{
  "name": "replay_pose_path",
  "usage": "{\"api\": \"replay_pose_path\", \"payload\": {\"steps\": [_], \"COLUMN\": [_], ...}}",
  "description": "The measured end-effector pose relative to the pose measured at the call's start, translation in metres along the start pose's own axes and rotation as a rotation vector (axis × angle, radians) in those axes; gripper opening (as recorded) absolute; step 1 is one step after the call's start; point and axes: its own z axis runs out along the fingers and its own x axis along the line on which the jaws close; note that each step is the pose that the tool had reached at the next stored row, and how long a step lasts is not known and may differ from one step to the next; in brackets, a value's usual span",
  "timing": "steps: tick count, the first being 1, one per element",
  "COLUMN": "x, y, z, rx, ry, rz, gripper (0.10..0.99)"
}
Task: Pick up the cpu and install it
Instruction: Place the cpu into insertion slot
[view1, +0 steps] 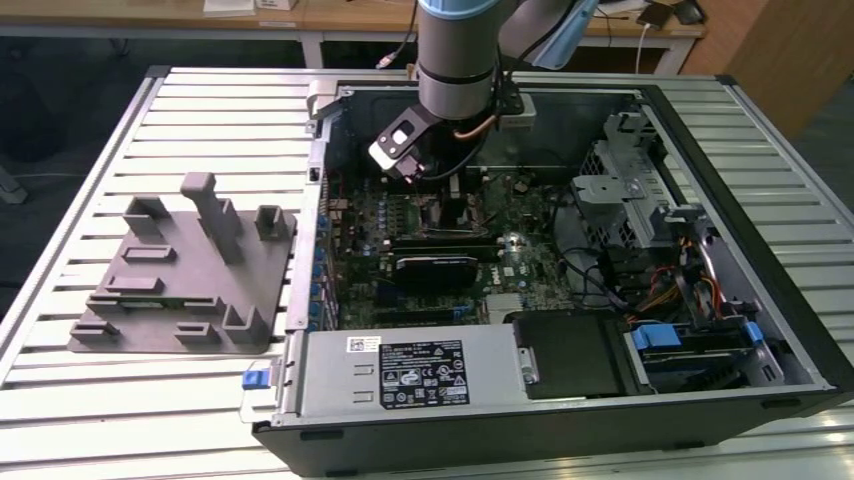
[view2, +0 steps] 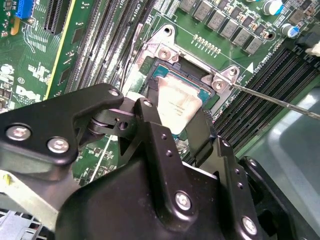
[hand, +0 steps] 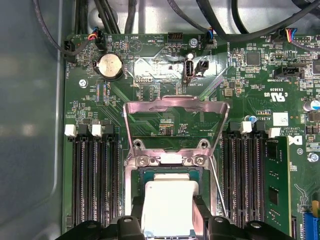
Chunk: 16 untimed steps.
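At the socket (hand: 150, 175), cpu (hand: 170, 200) in pincer (hand: 170, 215)

In the second wrist view the gripper's fingers cover only the side edges of the cpu (view2: 179, 106). In the first wrist view the picture's edge chops both off. So I can't tell if the chip sits flat in the socket (hand: 142, 161); it might. In the exterior view the arm (view1: 454, 60) blocks that whole spot, and its upper part runs out of frame.

socket frame (hand: 175, 106) and memory slots (hand: 95, 180) close around cpu (hand: 170, 200)
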Motion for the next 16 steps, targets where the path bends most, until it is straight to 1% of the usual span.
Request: {"api": "replay_pose_path", "payload": {"steps": [8,9,12,16], "x": [0.0000,0.0000,0.0000,0.0000], "y": [0.0000,0.0000,0.0000,0.0002], "z": [-0.0004,-0.0005,-0.0008,-0.0043], "rx": [0.000,0.000,0.000,0.000], "ry": [0.0000,0.0000,-0.0001,-0.0002], "rz": [0.000,0.000,0.000,0.000], "gripper": [0.490,0.553,0.553,0.553]}}
